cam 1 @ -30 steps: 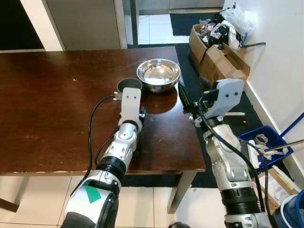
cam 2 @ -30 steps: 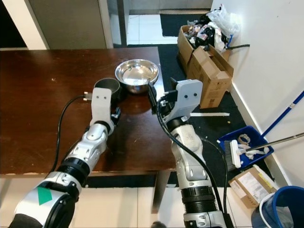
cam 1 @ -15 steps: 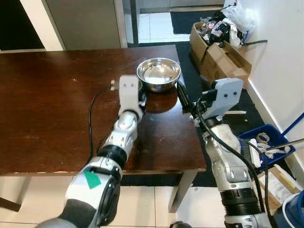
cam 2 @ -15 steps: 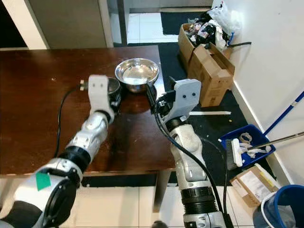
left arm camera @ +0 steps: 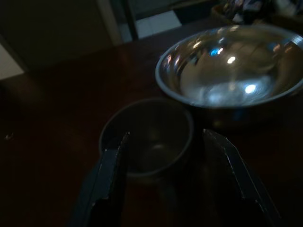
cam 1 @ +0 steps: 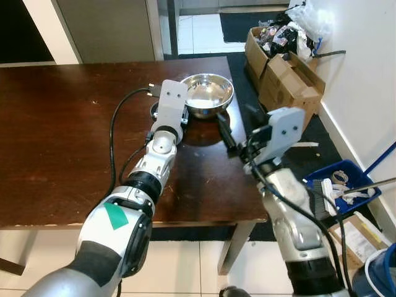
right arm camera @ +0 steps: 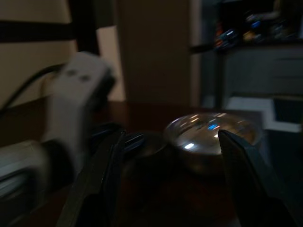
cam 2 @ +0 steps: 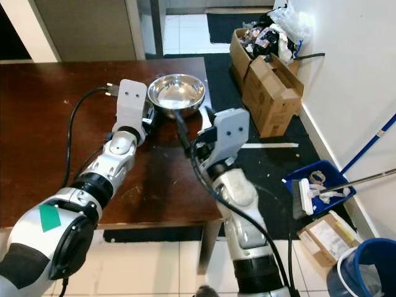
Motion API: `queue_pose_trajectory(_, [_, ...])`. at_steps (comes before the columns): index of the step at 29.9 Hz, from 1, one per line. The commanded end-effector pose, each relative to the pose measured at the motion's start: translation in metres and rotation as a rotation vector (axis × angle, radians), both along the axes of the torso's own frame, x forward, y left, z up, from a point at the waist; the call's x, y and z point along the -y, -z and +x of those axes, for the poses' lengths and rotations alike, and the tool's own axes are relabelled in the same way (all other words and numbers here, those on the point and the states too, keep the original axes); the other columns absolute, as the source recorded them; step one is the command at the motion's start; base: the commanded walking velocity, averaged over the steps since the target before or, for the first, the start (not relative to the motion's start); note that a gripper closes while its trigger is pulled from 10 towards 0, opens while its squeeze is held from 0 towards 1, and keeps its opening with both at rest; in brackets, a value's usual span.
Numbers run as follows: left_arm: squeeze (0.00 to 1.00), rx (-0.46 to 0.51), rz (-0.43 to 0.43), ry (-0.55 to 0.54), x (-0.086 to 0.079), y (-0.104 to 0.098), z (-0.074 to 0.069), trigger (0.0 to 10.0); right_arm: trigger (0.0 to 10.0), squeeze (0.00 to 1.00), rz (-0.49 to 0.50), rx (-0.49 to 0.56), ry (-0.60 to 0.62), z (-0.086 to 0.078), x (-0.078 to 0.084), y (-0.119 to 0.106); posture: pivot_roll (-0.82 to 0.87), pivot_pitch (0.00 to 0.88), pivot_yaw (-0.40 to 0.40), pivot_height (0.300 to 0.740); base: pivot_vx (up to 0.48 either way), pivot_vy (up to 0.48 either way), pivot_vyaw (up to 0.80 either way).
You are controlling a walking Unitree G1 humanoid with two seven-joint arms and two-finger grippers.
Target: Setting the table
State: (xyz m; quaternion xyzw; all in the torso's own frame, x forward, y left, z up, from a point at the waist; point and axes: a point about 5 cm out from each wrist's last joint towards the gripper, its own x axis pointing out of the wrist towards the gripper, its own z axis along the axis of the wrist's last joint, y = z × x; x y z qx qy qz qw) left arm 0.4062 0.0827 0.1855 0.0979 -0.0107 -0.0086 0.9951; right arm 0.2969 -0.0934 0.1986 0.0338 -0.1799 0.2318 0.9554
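Observation:
A shiny steel bowl [cam 1: 207, 93] sits near the far right corner of the dark wooden table [cam 1: 62, 142]. Just left of it stands a small dark cup [left arm camera: 147, 137], mostly hidden in the eye views under my left wrist. My left gripper [left arm camera: 165, 136] is open, with its black fingers short of the cup and above it. Its white wrist housing [cam 1: 170, 99] lies over the cup. My right gripper [cam 1: 238, 124] is open and hovers over the table's right side, short of the bowl [right arm camera: 208, 132], pointing at it.
The table's right edge [cam 1: 250, 161] runs under my right arm. Open cardboard boxes [cam 1: 284, 68] full of clutter stand on the floor by the white wall. A blue dustpan tray [cam 1: 343, 179] and a blue bucket [cam 2: 365, 272] sit lower right.
My left gripper has moved up and forward. My right arm has swung slightly left, nearer the bowl.

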Motion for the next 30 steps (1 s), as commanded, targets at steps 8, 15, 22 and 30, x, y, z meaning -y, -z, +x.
queue_pose_trajectory(8, [0.0, -0.088, 0.2, 0.046, -0.004, 0.009, 0.001, 10.0, 10.0, 0.0, -0.003, -0.016, -0.008, -0.007, 0.0, -0.002, -0.21, 0.131, 0.099, 0.74, 0.0, 0.0, 0.0])
queue_pose_trajectory(15, [0.0, -0.143, 0.374, 0.156, -0.005, 0.014, 0.001, 10.0, 10.0, 0.0, -0.002, -0.023, 0.034, -0.01, 0.009, -0.003, -0.21, 0.134, 0.104, 0.74, 0.0, 0.0, 0.0])
queue_pose_trajectory(22, [0.0, -0.222, 0.442, 0.257, -0.017, 0.026, -0.002, 10.0, 10.0, 0.0, -0.013, -0.027, 0.056, -0.008, 0.019, -0.003, -0.19, 0.121, 0.095, 0.74, 0.0, 0.0, 0.0])
queue_pose_trajectory(30, [0.0, -0.307, 0.398, 0.33, -0.021, 0.039, -0.007, 10.0, 10.0, 0.0, -0.014, -0.023, 0.059, -0.004, 0.02, -0.007, -0.18, 0.11, 0.091, 0.74, 0.0, 0.0, 0.0])
